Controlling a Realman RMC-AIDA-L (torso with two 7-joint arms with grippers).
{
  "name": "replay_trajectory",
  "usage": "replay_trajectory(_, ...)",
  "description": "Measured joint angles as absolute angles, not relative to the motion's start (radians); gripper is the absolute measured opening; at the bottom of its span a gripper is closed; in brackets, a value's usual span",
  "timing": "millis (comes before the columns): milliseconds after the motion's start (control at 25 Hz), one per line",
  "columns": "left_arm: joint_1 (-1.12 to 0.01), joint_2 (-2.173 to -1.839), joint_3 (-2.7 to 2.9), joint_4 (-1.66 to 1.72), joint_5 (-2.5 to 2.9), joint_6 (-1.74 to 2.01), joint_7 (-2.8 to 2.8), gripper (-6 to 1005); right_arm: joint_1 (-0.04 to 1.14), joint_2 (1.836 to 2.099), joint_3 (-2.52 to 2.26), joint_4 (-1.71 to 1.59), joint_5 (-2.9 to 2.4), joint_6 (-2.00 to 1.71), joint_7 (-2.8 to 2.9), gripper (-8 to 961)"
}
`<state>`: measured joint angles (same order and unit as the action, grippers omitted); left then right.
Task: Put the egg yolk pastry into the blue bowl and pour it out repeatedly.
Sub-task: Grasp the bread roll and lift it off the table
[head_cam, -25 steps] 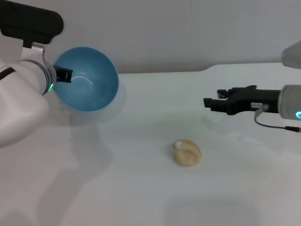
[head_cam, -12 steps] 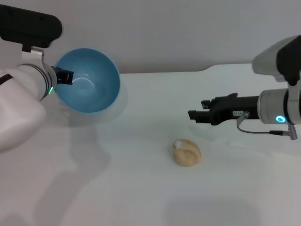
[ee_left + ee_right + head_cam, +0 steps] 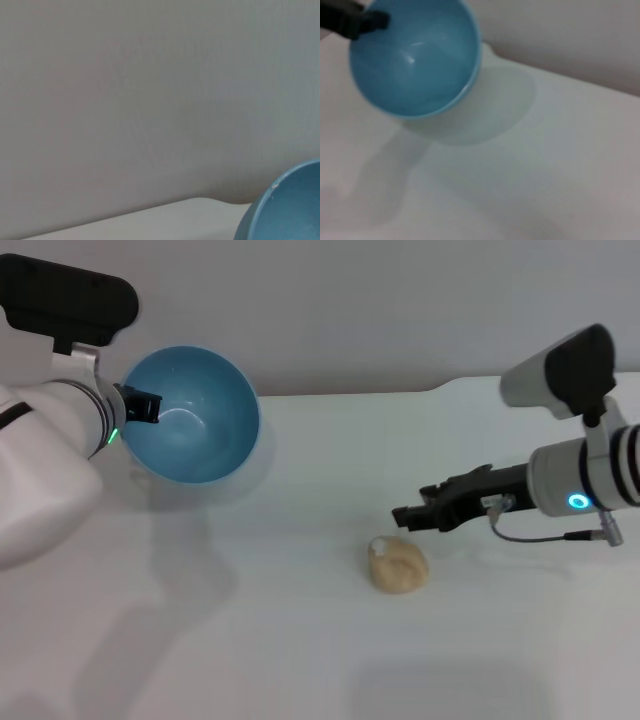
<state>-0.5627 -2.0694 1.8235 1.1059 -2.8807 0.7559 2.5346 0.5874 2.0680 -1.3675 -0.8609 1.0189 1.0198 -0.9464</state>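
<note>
Just then, from my remote seat, I noted that the right gripper [image 3: 403,515] had come in from the frame's right edge and dropped lower over the last second; it sat just above and to the right of the small rounded beige doughy egg yolk pastry [image 3: 399,564], not touching it. I judged this the approach to a pick. Its fingers looked partly open, though I could not tell for sure. The pastry lay on the white table [image 3: 300,640] at lower centre, unmoved, its long axis running roughly left to right. At upper left the left gripper [image 3: 143,406] was pinching the rim of the glossy light-blue round bowl [image 3: 190,415], tilted with its empty mouth facing the camera.
</note>
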Motion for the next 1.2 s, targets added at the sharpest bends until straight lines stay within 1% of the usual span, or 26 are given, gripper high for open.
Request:
replay_trajectory(360,-0.564,-2.069,1.824,1.107,-2.881,0.756,2.536,15,0.621,2.072,-1.499,-0.840,1.013,1.014,-0.893,391)
replay_trajectory(720,-0.566,-2.068,1.824,1.109,-2.881,0.756,2.542,15,0.667,2.074,-1.543,-0.738,0.998,0.965,-0.886,383)
replay_trajectory(1200,-0.575,-2.065,1.836,1.111,-2.880,0.756,2.544,16,0.683,2.074,-1.621,-0.728,0.986,0.894,-0.886,374)
